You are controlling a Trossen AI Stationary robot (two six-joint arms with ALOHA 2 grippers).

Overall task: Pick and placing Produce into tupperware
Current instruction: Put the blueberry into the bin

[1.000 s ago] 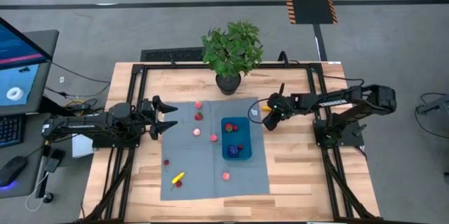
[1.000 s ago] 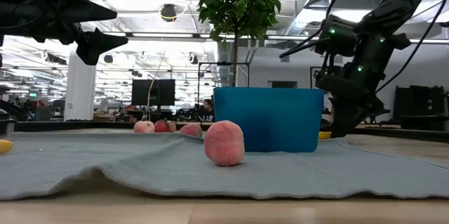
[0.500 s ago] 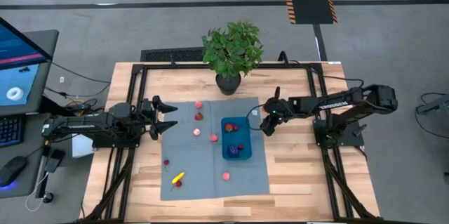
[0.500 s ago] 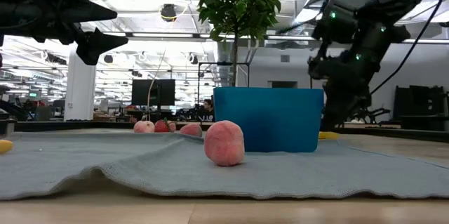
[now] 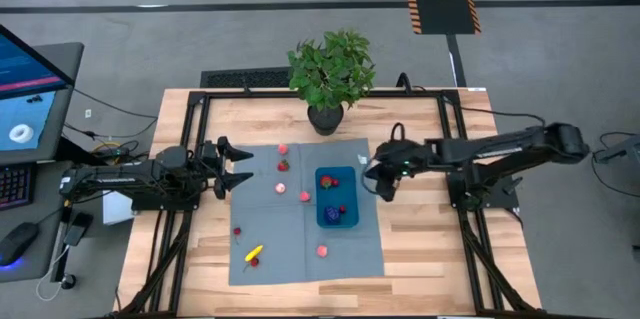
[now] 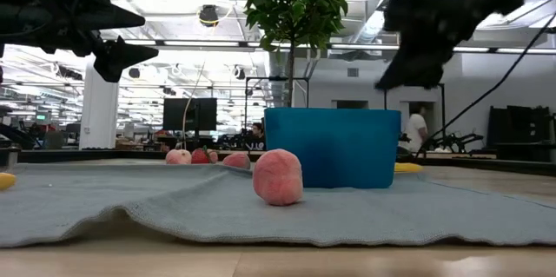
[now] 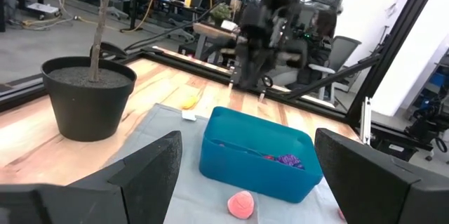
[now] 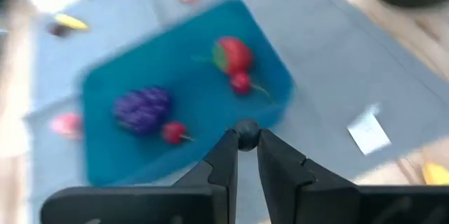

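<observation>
The right claw point(image 5: 381, 185) hangs in the air just off the right side of the blue tupperware point(image 5: 337, 197), over the edge of the grey-blue mat point(image 5: 300, 249); its fingers point(image 8: 223, 159) are pinched on a small dark round piece point(image 8: 246, 133), though what that piece is I can't make out. The tupperware sits on the right half of the mat, in front of the potted plant point(image 5: 331, 71), and it holds a purple-blue cluster point(image 8: 142, 104), a red strawberry-like piece point(image 8: 232, 55) and two small red bits. More produce lies loose on the cloth: a pink piece point(image 5: 304, 196) just left of the container, two more pink ones and a red one farther toward the plant, a yellow one point(image 5: 254, 253) with a red bit touching it near the front left, and a pink peach point(image 6: 278, 176) near the front edge. A small yellow item point(image 7: 189, 101) rests on the bare wooden worktop point(image 5: 430, 249) beside the mat's far right corner. The left claw point(image 5: 238, 167) waits over the mat's left edge, jaws spread wide with nothing in them.
</observation>
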